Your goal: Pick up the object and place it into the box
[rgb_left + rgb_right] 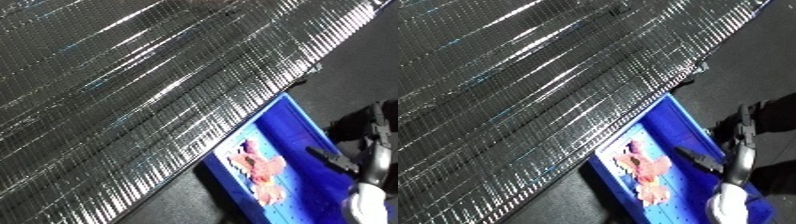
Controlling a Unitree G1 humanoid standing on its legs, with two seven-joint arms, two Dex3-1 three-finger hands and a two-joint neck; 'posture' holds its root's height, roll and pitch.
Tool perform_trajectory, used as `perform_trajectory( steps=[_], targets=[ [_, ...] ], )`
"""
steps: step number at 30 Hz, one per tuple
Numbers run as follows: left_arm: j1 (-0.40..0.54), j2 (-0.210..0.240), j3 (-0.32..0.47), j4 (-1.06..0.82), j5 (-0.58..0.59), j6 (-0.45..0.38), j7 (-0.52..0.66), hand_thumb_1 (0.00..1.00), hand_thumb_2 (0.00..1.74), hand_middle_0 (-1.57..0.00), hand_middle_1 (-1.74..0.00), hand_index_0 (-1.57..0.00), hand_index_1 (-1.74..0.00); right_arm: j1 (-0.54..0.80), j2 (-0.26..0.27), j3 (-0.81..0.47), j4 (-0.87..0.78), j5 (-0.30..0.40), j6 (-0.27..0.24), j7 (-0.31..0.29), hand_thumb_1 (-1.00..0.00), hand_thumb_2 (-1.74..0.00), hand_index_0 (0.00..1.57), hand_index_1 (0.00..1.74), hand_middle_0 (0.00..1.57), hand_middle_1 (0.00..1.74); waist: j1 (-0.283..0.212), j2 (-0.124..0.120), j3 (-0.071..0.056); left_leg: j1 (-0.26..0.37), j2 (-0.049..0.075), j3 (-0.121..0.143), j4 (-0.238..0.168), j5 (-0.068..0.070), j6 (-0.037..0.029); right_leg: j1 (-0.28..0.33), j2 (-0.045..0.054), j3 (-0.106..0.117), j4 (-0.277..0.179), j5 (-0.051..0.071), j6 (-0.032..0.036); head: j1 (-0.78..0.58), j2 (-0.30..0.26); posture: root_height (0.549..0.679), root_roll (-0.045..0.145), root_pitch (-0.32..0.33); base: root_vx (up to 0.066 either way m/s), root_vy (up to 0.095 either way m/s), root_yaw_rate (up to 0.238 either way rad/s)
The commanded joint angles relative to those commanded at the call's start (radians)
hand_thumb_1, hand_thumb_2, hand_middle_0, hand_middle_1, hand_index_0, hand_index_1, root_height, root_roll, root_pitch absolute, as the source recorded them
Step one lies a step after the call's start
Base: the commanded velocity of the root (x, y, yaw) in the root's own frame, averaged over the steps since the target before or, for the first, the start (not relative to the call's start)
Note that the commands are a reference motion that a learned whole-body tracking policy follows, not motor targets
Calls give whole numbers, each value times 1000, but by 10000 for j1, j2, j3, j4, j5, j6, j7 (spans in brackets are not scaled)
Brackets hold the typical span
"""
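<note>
A blue bin point(296, 116) stands on the dark floor at the lower right, against the edge of a shiny ribbed metal surface point(133, 90). Inside it, on the pale bottom, lies a pink object point(260, 171), free of any hand. My right hand point(336, 159) hovers over the bin's right side with black fingers stretched out straight and nothing in them. Its white and silver forearm point(734, 197) comes in from the lower right corner. My left hand does not show in either view.
The ribbed metal surface fills the upper left of both views, and its edge runs diagonally past the bin. Dark grey floor point(355, 55) lies to the right of it. A black shape point(776, 120) stands just beyond the bin's right wall.
</note>
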State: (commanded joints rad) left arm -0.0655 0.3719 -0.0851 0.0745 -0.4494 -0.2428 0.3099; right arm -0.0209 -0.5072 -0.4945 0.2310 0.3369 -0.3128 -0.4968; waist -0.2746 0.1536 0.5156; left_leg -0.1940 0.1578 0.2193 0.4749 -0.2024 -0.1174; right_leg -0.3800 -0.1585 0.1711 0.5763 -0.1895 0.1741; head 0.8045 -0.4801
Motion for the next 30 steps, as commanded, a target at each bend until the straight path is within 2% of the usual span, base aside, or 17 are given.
perform_trajectory(
  steps=[6, 16, 23, 30],
  targets=[
    [83, -54, 1, -8, 2, 135, -22, 1000, 1740, -1570, -1740, -1570, -1740, -20, 115, 577, -1078, -378, 178, 424, 0, 0, 0, 0, 0, 0, 151, -54, -43, -47, 15, -73, 6, 52, -15, -11, 15, -23, 61, -60, -10, -372, -169, 650, 81, -13, 18, -23, 43],
    [147, -44, 14, -239, 5, 266, -3, 1000, 1740, -1570, -1740, -1570, -1740, -400, 88, 1672, -2676, -661, 460, 1213, 0, 0, 0, 0, 0, 0, 635, -284, -116, -213, 31, -351, 115, 138, -37, -12, 31, -167, 242, -175, -25, -1634, -245, 649, 81, -19, 3, -35, 88],
    [209, 29, 120, -675, -14, 273, 43, 1000, 1740, -1570, -1740, -1570, -1740, -982, -83, 2697, -3019, -916, 787, 1715, 0, 0, 0, 0, 0, 0, 1168, -462, -114, -395, -7, -644, 191, 212, -50, 17, 36, -323, 383, -255, -37, -2731, -209, 648, 78, -24, -12, -44, 167],
    [192, 34, 188, -802, 32, 351, 95, 1000, 1740, -1570, -1740, -1570, -1740, -1432, -267, 3571, -2876, -1239, 1131, 2096, 0, 0, 0, 0, 0, 0, 1623, -635, -76, -566, -38, -910, 283, 274, -54, 20, -6, -498, 603, -380, -37, -4147, -220, 646, 72, -32, -4, -37, 190]
  ],
)
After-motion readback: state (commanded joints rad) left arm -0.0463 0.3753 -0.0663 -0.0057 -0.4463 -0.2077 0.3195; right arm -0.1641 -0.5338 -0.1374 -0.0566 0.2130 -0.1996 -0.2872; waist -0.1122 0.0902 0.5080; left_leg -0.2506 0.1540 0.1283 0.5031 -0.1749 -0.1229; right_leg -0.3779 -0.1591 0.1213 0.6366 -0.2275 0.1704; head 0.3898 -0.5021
